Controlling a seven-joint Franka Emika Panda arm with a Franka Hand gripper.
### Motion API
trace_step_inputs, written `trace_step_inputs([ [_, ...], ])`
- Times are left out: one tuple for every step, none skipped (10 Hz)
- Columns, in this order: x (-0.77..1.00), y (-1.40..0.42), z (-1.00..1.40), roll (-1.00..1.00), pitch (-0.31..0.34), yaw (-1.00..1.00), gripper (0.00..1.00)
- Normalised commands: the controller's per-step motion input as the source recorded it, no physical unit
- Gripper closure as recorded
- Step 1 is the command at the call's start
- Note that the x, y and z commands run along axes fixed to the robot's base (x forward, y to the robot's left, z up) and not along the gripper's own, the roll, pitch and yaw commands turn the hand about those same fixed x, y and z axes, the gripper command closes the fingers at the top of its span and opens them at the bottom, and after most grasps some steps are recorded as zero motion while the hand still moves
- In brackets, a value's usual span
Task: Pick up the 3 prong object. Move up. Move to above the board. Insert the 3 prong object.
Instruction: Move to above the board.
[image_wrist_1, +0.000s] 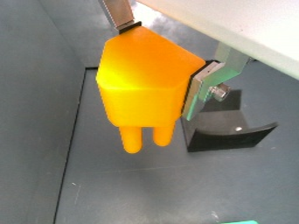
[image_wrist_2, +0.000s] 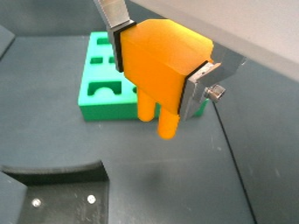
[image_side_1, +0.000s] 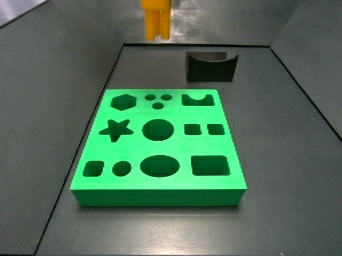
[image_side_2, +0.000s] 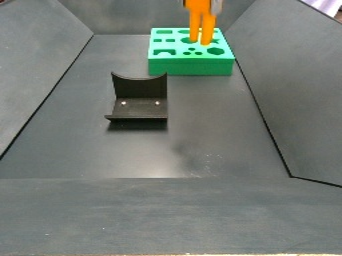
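3 prong object: long axis vert., legs down | gripper: clamped on it, above floor | board: flat | obj. top cropped in side views

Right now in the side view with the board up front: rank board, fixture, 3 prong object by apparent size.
1. The board, by far largest, though nearest the camera.
2. The fixture.
3. The 3 prong object, held in the hand at the frame's top and cropped, so this last ranking is unsure.

The hand hangs clear above the floor; only the fixture and the board stand below.
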Motion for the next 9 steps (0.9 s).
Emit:
trace_step_inputs([
  [0.13, -0.18, 1.00, -0.07, 0.091, 0.03, 1.00],
  [0.12, -0.17, 1.00, -0.07, 0.088, 0.03, 1.00],
  [0.12, -0.16, 1.00, -0.07, 0.089, 0.02, 1.00],
  [0.11, -0.15, 1.00, -0.07, 0.091, 0.02, 1.00],
  [0.11, -0.15, 1.00, -0.07, 0.091, 0.02, 1.00],
  [0.10, -0.13, 1.00, -0.06, 0.093, 0.03, 1.00],
  [0.09, -0.13, 1.00, -0.06, 0.093, 0.03, 1.00],
  [0.08, -0.11, 1.00, -0.06, 0.091, 0.03, 1.00],
  [0.08, -0.10, 1.00, -0.06, 0.092, 0.03, 1.00],
])
